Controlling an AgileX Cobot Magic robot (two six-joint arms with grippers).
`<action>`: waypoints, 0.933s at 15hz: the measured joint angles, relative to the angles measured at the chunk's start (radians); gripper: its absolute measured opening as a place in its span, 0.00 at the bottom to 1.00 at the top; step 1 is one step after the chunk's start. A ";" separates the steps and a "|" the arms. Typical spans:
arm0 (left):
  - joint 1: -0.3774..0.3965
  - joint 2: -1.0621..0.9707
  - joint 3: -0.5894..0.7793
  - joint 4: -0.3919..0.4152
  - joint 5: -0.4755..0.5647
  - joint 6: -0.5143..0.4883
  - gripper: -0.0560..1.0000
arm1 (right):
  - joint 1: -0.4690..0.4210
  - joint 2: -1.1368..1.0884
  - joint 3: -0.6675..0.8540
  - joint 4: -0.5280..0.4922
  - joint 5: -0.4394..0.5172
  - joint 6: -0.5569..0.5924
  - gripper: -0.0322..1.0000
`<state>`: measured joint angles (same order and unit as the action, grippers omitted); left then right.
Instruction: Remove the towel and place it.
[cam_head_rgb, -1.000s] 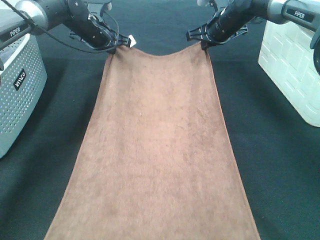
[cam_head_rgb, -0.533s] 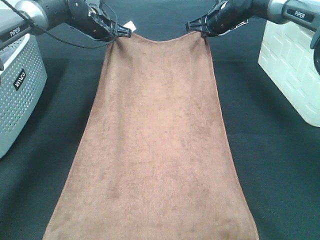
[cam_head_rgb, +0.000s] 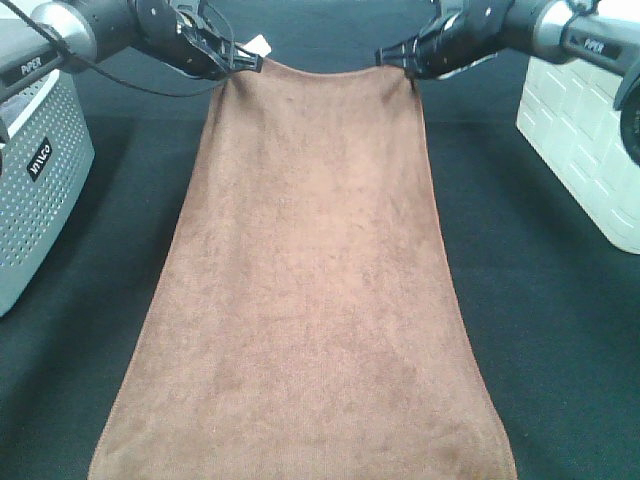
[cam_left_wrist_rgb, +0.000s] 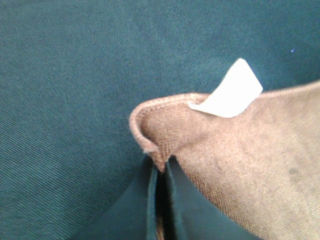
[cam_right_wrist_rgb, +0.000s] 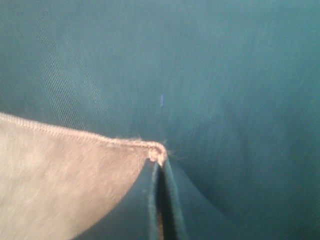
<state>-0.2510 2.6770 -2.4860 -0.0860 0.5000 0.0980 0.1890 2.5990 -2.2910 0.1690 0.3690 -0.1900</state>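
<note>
We see left tool and right tool each clenched on far towel corner; towel spread across desk.

Left gripper: has moved farther up the table, away from the camera.
Right gripper: has likewise drawn back.
Brown towel: far edge pulled straighter, its sag nearly gone; near hem is still out of view.

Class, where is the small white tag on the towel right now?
The white tag sits at the towel's far left corner in the high view, beside the left gripper.
</note>
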 joint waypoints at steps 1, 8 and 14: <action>0.000 0.017 0.000 -0.004 -0.008 0.000 0.06 | 0.000 0.015 0.000 0.003 -0.005 0.000 0.03; 0.000 0.111 0.000 -0.051 -0.122 0.000 0.06 | -0.001 0.100 0.000 0.011 -0.061 0.000 0.03; 0.000 0.118 0.000 -0.056 -0.155 0.000 0.09 | -0.015 0.102 0.000 0.021 -0.126 0.000 0.03</action>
<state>-0.2510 2.7950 -2.4860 -0.1420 0.3450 0.0980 0.1740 2.7010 -2.2910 0.1900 0.2430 -0.1900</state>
